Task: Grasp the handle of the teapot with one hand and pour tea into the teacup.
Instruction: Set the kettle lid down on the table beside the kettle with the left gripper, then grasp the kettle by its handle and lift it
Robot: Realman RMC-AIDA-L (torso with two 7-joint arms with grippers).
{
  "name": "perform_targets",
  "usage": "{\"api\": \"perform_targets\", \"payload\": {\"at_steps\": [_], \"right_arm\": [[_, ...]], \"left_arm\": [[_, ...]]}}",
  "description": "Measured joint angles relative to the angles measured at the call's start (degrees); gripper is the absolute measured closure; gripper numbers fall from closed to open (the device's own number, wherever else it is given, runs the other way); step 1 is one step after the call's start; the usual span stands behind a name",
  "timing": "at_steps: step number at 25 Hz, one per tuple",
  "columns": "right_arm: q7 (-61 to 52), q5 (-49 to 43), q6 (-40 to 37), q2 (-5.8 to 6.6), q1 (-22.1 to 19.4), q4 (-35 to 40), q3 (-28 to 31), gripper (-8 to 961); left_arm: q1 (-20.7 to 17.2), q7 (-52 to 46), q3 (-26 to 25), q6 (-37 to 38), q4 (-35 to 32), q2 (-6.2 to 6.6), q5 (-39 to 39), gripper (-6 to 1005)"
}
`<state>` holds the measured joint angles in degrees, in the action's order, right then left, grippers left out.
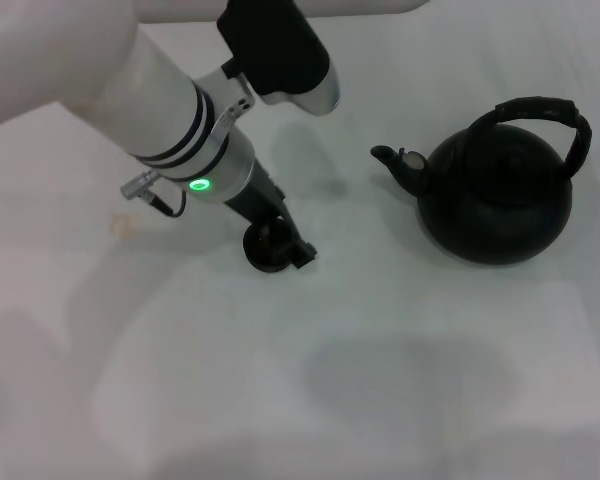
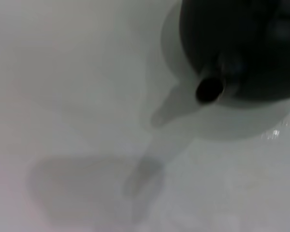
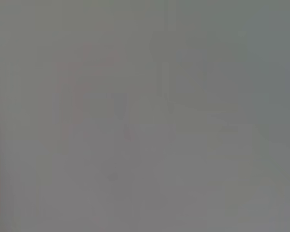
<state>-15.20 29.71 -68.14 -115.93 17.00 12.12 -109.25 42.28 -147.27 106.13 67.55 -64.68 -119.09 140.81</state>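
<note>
- Bare white tabletop (image 1: 400, 400) lies open between the round matte black teapot (image 1: 495, 200) and the left gripper (image 1: 277, 245).
- The tiny black bowl-like teacup (image 1: 265, 250) sits at that gripper; its finger spread is hidden.
- The teapot stands well apart, right.

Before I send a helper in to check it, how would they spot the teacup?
Start from the big round black teapot on the white table and follow its spout toward the robot's left arm. At that arm's tip, by the left pincer, sits the teacup: black too, but tiny, low and without a handle.
</note>
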Motion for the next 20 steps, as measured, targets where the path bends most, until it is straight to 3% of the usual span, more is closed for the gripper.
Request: {"api": "perform_targets", "payload": {"at_steps": [20], "right_arm": [[0.0,0.09,-0.36,0.0,-0.47,0.23,-0.31,107]], "left_arm": [[-0.85,8.0,-2.85,-9.14,-5.68,0.03,-6.24,167]]}}
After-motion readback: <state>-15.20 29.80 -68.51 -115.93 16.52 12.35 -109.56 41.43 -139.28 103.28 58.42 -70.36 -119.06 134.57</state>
